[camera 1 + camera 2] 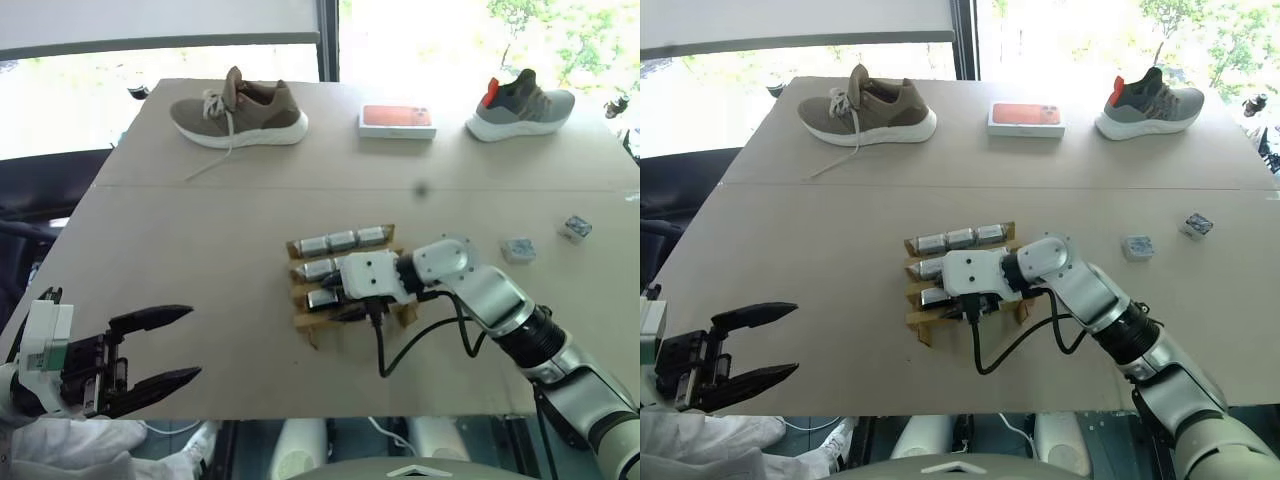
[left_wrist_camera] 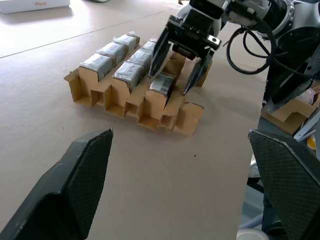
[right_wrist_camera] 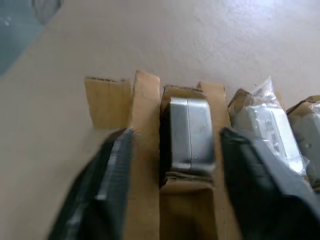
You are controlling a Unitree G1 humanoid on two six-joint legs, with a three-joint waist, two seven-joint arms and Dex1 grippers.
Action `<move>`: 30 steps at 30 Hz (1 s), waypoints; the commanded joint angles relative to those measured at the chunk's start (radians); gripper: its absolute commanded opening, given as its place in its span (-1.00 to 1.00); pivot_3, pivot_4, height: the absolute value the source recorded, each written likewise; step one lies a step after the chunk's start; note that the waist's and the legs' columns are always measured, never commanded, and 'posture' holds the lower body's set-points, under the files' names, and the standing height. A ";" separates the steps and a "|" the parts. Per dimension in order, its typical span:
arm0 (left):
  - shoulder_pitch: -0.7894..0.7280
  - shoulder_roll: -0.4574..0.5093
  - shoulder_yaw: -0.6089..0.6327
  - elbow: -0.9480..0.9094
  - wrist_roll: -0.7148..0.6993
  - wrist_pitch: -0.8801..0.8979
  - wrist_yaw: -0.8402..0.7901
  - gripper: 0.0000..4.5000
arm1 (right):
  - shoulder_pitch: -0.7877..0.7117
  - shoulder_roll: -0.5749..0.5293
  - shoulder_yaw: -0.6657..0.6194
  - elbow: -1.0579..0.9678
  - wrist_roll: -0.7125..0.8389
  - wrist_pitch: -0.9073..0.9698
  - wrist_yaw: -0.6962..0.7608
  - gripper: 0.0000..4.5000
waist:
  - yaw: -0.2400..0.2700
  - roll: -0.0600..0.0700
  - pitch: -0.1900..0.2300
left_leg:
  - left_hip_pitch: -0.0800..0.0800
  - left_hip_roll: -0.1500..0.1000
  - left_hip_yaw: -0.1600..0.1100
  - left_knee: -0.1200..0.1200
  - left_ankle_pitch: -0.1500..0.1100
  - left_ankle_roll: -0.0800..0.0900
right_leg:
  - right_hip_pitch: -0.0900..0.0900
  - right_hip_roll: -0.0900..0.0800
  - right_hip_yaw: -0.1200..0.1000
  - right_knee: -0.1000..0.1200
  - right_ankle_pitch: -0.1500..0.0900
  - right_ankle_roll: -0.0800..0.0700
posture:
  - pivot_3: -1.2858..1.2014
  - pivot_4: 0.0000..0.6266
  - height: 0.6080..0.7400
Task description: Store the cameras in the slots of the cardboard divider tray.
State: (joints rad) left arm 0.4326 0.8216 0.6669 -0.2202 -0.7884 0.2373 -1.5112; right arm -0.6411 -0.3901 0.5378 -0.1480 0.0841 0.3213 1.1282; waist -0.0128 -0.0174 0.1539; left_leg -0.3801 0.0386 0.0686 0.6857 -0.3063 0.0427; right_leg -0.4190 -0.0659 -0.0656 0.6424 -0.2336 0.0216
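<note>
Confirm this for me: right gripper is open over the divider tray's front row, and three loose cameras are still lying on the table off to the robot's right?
Not quite: two loose cameras lie there, per the left eye view. The right gripper is open over the divider tray's front row.

The right gripper (image 1: 345,300) and its wrist cover the near right part of the cardboard tray (image 1: 303,322), so the slots beneath cannot be counted as filled or empty. 2 small blocks (image 1: 518,249) lying apart on the table (image 1: 200,230) are too small to make out any faces. In the right wrist view, both fingers (image 3: 107,185) are blurred and cut off below. In the left wrist view, the left gripper's fingers (image 2: 75,185) run off the lower edge.
</note>
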 commanded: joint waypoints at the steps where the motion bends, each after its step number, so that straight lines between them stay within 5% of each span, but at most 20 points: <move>1: -0.015 0.017 0.008 -0.021 -0.016 0.006 -0.008 1.00 | -0.006 -0.008 -0.166 -0.189 0.129 0.118 -0.047 0.70 | 0.001 0.000 0.000 | 0.000 0.000 0.000 0.000 0.000 0.000 | 0.000 -0.001 0.000 0.000 0.000 0.000 | 0.03 -0.52 1.00; 7: -0.101 0.011 -0.059 -0.128 -0.048 0.081 0.099 1.00 | 0.086 -0.188 -0.569 -0.427 0.320 0.544 -0.193 0.70 | 0.016 0.000 0.000 | -0.002 -0.001 -0.003 0.000 0.000 0.000 | 0.001 -0.006 -0.003 -0.001 0.000 0.000 | 0.03 -0.52 1.00; 10: -0.199 0.033 -0.161 -0.232 -0.035 0.202 0.295 1.00 | 0.214 -0.314 -0.759 -0.348 0.200 0.696 -0.369 0.70 | 0.030 -0.001 -0.001 | -0.002 -0.002 -0.006 0.000 0.000 0.000 | 0.003 -0.008 -0.002 -0.003 0.000 0.000 | 0.03 -0.52 1.00; 12: -0.285 0.042 -0.195 -0.258 -0.106 0.270 0.349 1.00 | 0.280 -0.337 -0.809 -0.294 0.159 0.700 -0.442 0.94 | 0.030 -0.001 -0.001 | -0.002 -0.002 -0.007 0.000 0.000 0.000 | 0.004 -0.008 -0.002 -0.003 -0.001 -0.001 | 0.03 -0.52 1.00; 18: -0.452 0.059 -0.243 -0.217 -0.143 0.317 0.354 1.00 | 0.319 -0.252 -0.849 -0.229 0.149 0.779 -0.603 0.98 | -0.009 0.004 0.000 | 0.002 0.000 -0.003 -0.002 0.001 -0.002 | 0.003 0.002 0.004 0.001 0.001 -0.002 | 0.03 -0.52 1.00; 23: -0.476 0.058 -0.250 -0.187 -0.126 0.307 0.317 1.00 | 0.296 -0.146 -0.898 -0.172 0.174 0.824 -0.696 0.98 | -0.003 0.005 0.000 | 0.002 0.001 -0.001 -0.003 0.001 -0.002 | 0.002 0.007 0.008 0.000 0.001 -0.002 | 0.03 -0.52 1.00; 30: -0.478 0.053 -0.248 -0.181 -0.119 0.297 0.309 1.00 | 0.299 -0.143 -0.882 -0.075 0.162 0.797 -0.758 0.98 | 0.009 0.004 0.000 | 0.000 -0.001 0.001 -0.002 0.001 -0.001 | 0.000 0.005 0.007 -0.001 0.001 -0.001 | 0.03 -0.52 1.00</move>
State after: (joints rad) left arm -0.0366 0.8719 0.4111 -0.3891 -0.9051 0.5513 -1.1950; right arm -0.3408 -0.5215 -0.3235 -0.2192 0.2541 1.1362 0.3871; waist -0.0043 -0.0132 0.1538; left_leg -0.3800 0.0377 0.0698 0.6839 -0.3054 0.0416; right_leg -0.4188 -0.0613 -0.0581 0.6415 -0.2328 0.0204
